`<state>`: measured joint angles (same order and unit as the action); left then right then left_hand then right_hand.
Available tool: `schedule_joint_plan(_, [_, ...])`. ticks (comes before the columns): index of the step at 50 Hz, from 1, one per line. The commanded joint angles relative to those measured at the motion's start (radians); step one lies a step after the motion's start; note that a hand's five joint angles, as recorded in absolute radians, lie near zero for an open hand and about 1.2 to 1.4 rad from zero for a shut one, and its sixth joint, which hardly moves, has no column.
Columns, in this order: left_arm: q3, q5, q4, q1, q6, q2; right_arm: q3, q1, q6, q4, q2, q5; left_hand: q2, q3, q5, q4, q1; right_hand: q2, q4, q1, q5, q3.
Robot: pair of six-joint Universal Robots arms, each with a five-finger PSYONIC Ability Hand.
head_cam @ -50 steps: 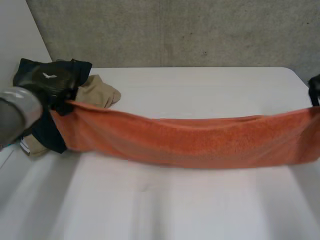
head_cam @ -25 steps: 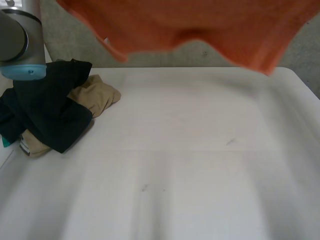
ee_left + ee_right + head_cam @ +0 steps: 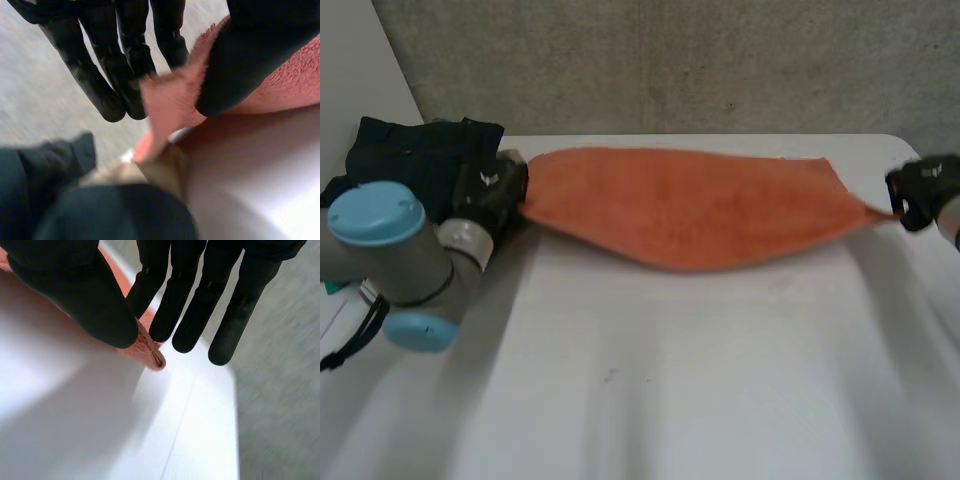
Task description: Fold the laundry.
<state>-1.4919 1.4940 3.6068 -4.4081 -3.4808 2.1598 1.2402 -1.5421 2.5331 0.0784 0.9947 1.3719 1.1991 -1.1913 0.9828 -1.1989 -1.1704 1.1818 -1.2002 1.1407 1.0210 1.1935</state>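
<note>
Towel (image 3: 690, 205) stretched over table (image 3: 670, 390); left hand (image 3: 490, 190), right hand (image 3: 925, 185) each pinch opposite corner.

I found no legible text, label, brand or number on anything inspected. One small white mark (image 3: 485, 178) stood on the back of my left hand (image 3: 496, 196); I could not read it.

a white table (image 3: 720, 380) above a grey concrete floor (image 3: 670, 60)

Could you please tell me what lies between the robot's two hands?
The orange towel spans it in the head view, pinched by the left hand and right hand.
</note>
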Motion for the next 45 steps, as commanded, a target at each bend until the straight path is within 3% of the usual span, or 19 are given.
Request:
schedule_joint_plan(1, [-0.209,0.008,-0.273,0.003,-0.122,-0.202,0.093,0.118,-0.195,0.315,0.122,-0.034,0.197,-0.205,0.239,-0.197,-0.226,0.214,-0.196,0.256,0.201,0.203])
schedule_joint_plan(6, [-0.326,0.015,-0.626,-0.002,-0.225,-0.382,0.098,0.252,-0.505,0.699,0.19,-0.069,0.197,-0.205,0.239,-0.197,-0.226,0.214,-0.196,0.256,0.201,0.203])
schedule_joint_plan(8, [-0.349,0.009,-0.75,-0.011,-0.254,-0.428,0.082,0.289,-0.6,0.757,0.194,-0.082,0.197,-0.205,0.239,-0.197,-0.226,0.214,-0.196,0.256,0.201,0.203])
schedule_joint_plan(11, [-0.346,-0.003,-0.83,-0.019,-0.276,-0.446,0.052,0.283,-0.585,0.745,0.18,-0.088,0.197,-0.205,0.239,-0.197,-0.226,0.214,-0.196,0.256,0.201,0.203])
schedule_joint_plan(14, [-0.32,-0.009,-0.8,-0.019,-0.277,-0.431,0.03,0.26,-0.533,0.712,0.154,-0.093,0.197,-0.205,0.239,-0.197,-0.226,0.214,-0.196,0.256,0.201,0.203])
schedule_joint_plan(19, [-0.18,0.012,-0.628,0.004,-0.254,-0.299,-0.01,0.185,-0.395,0.542,0.078,-0.102,0.197,-0.205,0.239,-0.197,-0.226,0.214,-0.196,0.256,0.201,0.203])
schedule_joint_plan(25, [0.069,0.107,-0.478,0.047,-0.216,-0.102,-0.021,0.117,-0.246,0.232,0.007,-0.1,0.197,-0.205,0.239,-0.197,-0.226,0.214,-0.196,0.256,0.201,0.203])
schedule_joint_plan(35, [0.479,0.282,-0.556,0.081,-0.231,0.199,-0.088,0.024,-0.122,-0.202,-0.14,-0.068,0.197,-0.205,0.239,-0.197,-0.226,0.214,-0.196,0.256,0.201,0.203])
schedule_joint_plan(45, [0.67,0.253,-0.56,0.101,-0.251,0.351,-0.307,-0.03,-0.169,-0.263,-0.349,-0.002,0.197,-0.205,0.239,-0.197,-0.226,0.214,-0.196,0.256,0.201,0.203])
